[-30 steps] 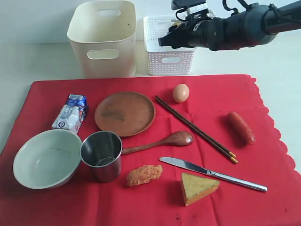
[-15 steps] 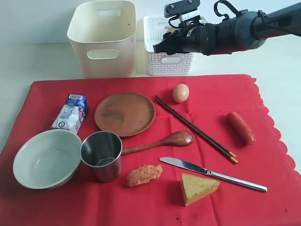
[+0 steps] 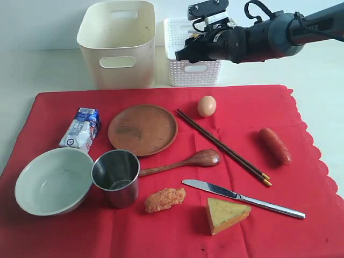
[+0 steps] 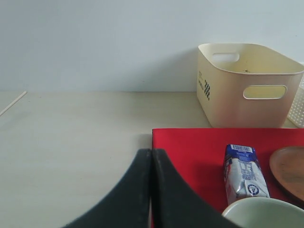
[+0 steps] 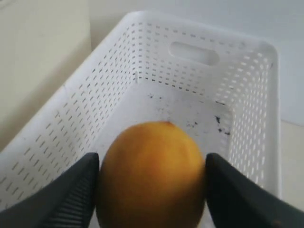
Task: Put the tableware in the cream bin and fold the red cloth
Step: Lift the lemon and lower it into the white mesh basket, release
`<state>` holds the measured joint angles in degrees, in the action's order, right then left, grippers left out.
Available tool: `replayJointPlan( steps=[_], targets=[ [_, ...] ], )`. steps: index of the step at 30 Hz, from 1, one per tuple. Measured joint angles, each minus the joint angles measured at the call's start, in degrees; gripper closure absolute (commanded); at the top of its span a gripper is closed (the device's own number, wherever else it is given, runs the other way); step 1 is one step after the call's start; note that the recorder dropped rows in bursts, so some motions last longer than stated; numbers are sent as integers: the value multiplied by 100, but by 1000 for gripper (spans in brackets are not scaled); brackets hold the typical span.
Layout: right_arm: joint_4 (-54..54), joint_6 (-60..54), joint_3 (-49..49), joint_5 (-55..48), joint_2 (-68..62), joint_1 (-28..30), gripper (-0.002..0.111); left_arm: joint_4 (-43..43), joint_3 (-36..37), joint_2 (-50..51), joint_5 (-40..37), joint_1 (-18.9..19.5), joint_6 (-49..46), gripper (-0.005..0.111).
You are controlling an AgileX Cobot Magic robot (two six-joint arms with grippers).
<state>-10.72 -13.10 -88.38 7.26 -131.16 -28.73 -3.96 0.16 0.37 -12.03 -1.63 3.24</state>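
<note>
Starting from the near side, nothing can be counted as done yet. The red cloth (image 3: pixel 48 239) is spread flat under everything and is not folded. Nearest on it, the pale bowl (image 3: pixel 54 180), the steel cup (image 3: pixel 115 177) and the steel knife (image 3: pixel 244 199) are found. A little farther back, the wooden spoon (image 3: pixel 183 163), the dark chopsticks (image 3: pixel 223 147) and the brown plate (image 3: pixel 142 129) are laid. All six are on the cloth, so all six are left to be put away, and the food must be cleared off before the cloth can be folded. Past the cloth's far edge, the cream bin (image 3: pixel 134 70) is stood beside the white basket (image 3: pixel 194 75), and nothing is seen inside the bin. The left gripper (image 4: pixel 151 156) is shown pressed together with nothing in it, near a corner of the cloth. The right gripper (image 3: pixel 181 54) is held above the white basket, its jaws spread around a round yellow fruit (image 5: pixel 151 175) that is being let go. It is likely a lemon, though only part of it is shown. Compared with one second ago, the right arm has been moved left and lower, over the basket. Since half a second ago, hardly any change is seen. The things on the cloth have not been moved.
</note>
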Motion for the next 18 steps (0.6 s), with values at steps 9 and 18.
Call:
replayJointPlan(
  steps=[9,18],
  targets=[
    [0,0,-21,51,0,0,32,0,0,0,0,0,0,105],
    [0,0,-21,-218,332,0,32,0,0,0,0,0,0,105]
  ],
)
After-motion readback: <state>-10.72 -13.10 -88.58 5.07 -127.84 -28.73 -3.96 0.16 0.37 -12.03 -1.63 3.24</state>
